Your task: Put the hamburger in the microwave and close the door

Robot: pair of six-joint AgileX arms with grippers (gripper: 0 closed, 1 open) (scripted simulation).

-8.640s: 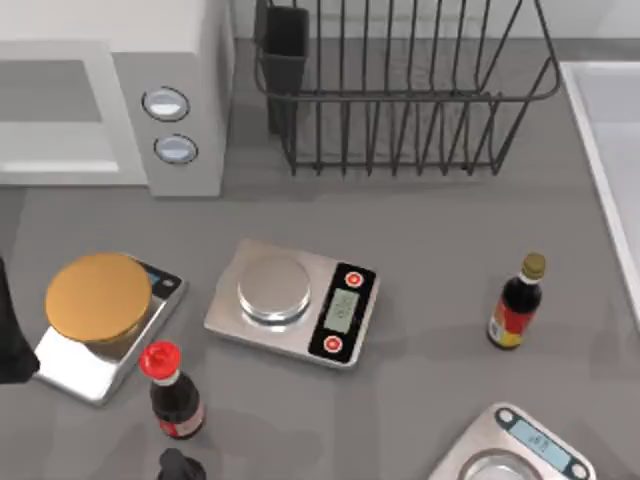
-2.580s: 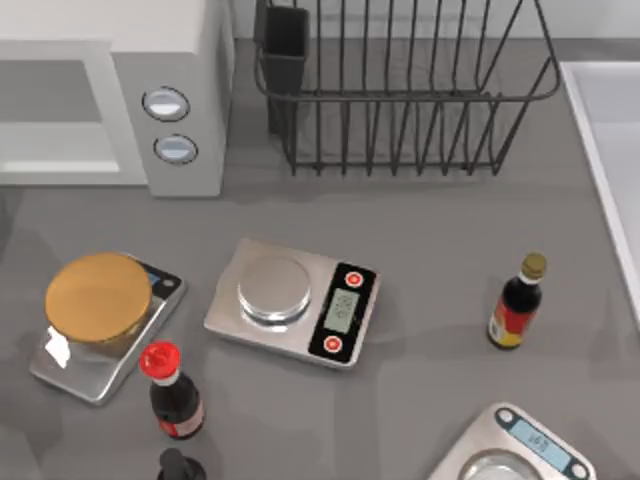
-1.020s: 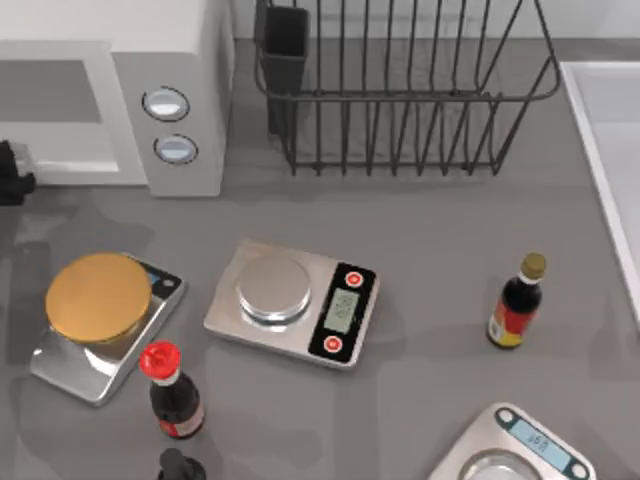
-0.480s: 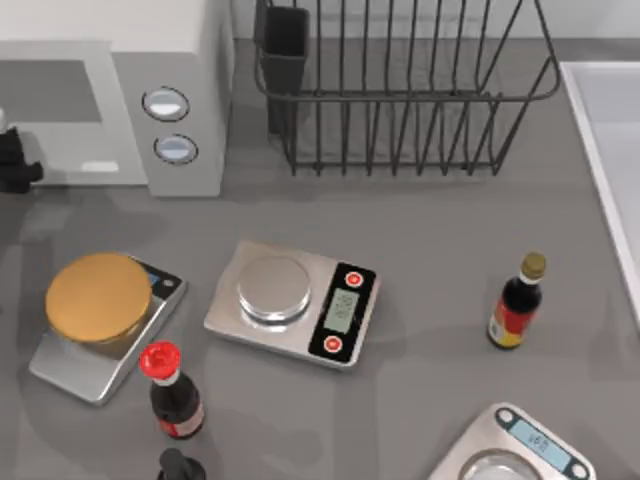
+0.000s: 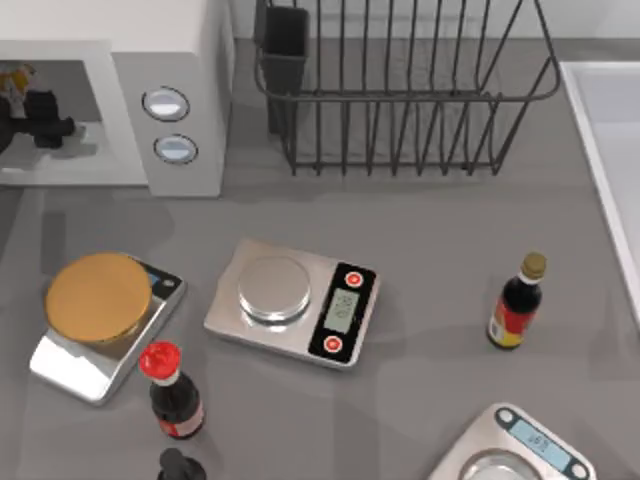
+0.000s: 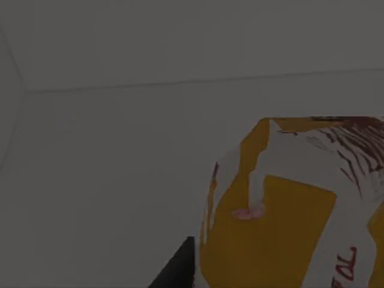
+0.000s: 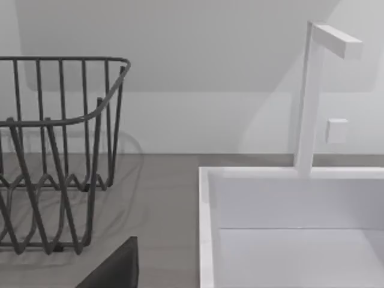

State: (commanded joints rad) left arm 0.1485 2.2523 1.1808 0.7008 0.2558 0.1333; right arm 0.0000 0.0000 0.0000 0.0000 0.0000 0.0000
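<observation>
The white microwave (image 5: 180, 40) stands at the back left with its cavity facing the table, two round buttons on its grey side panel. The door is out of view. My left gripper (image 5: 42, 122) is inside the cavity opening, shut on the hamburger (image 5: 15, 75), a small beige and yellow lump at its far-left tip. The left wrist view is dim: the hamburger (image 6: 288, 210) sits close up against the plain inner walls. A dark part of my right gripper (image 7: 114, 270) appears in the right wrist view, parked by the rack and sink.
A golden-brown disc (image 5: 98, 297) lies on a scale at the left. A second scale (image 5: 290, 300) sits mid-table, a third (image 5: 515, 450) at the front right. Two sauce bottles (image 5: 170, 390) (image 5: 518, 300), a black wire rack (image 5: 400, 90) and a white sink (image 5: 605, 150) stand around.
My left gripper has moved from the table's left edge up into the microwave cavity, and the hamburger now shows at its tip. Nothing else has moved.
</observation>
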